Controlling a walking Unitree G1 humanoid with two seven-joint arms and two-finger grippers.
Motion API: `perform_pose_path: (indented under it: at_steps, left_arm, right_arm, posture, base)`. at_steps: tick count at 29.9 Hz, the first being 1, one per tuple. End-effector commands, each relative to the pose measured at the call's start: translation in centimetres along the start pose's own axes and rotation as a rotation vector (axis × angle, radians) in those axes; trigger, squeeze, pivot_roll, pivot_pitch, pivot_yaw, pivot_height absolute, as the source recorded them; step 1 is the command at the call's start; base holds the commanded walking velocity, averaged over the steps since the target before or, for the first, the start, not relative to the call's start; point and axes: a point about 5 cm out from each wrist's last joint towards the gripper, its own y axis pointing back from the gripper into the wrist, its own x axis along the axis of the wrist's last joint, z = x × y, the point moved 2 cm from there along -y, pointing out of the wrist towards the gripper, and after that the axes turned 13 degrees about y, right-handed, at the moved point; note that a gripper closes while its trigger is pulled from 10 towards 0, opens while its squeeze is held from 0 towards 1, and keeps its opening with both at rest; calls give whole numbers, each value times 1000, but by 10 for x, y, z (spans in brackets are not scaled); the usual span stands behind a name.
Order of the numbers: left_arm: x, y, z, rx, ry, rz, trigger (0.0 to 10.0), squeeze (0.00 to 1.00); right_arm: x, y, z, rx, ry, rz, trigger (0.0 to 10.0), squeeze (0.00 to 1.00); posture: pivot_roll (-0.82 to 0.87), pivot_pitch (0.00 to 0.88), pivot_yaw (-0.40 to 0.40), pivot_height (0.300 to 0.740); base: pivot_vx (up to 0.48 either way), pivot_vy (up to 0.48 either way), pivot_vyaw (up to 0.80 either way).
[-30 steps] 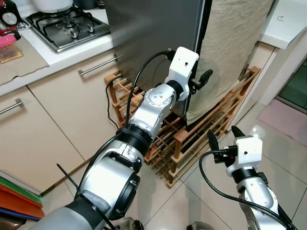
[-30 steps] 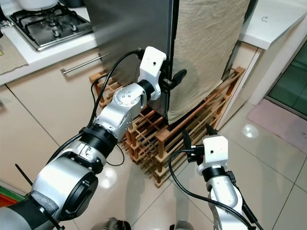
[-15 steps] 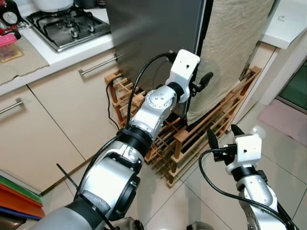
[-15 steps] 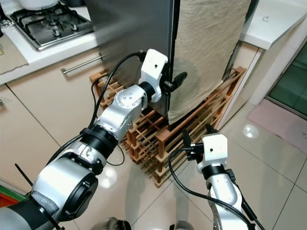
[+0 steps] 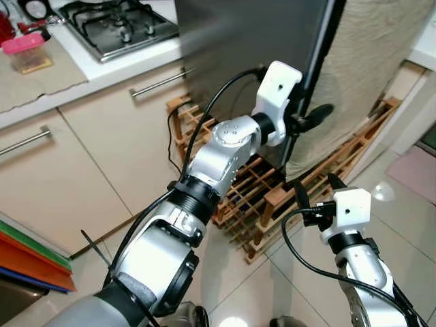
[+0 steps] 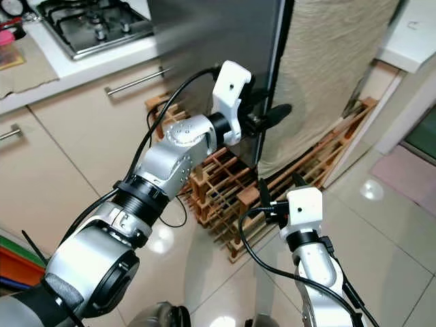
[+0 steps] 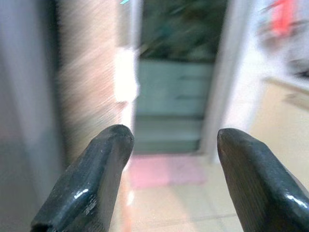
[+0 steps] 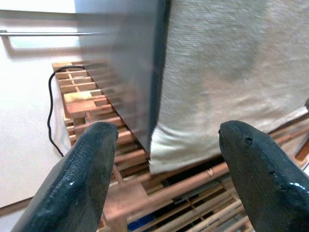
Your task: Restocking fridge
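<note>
Upper centre of the frame, the left gripper (image 5: 315, 120), fingers apart, reaches the fridge door (image 6: 218, 48) edge; hook behind it, then pull slowly (cloth hangs beside). The right gripper (image 5: 315, 192), fingers apart, waits lower right.

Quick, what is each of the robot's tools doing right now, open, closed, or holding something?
Left tool: open, holding nothing, raised at the edge of the grey fridge door.
Right tool: open, holding nothing.

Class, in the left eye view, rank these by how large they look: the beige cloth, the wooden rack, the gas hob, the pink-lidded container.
1. beige cloth
2. wooden rack, partly hidden, so close to the cloth
3. gas hob, cut off by the frame
4. pink-lidded container
</note>
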Motion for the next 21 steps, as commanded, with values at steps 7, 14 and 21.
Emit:
perform_pose_path:
  at_steps: [7,14,21]
  left_arm:
    - [-1,-38,92,-282,283,113,10000,0]
    - [-18,-30,49,-37,95,52,10000,0]
    - [-31,-7,7,175,-68,9,10000,0]
  right_arm:
    - [-3,0,-1,6,9,-2,10000,0]
    - [-3,-4,0,-1,10,3,10000,0]
    - [-6,-4,4,5,19,1,10000,4]
  posture:
    - [-215,64,75,724]
    - [-208,48,62,724]
    - [-196,36,49,724]
  base:
    - [0,0,0]
    - [0,0,0]
    - [0,0,0]
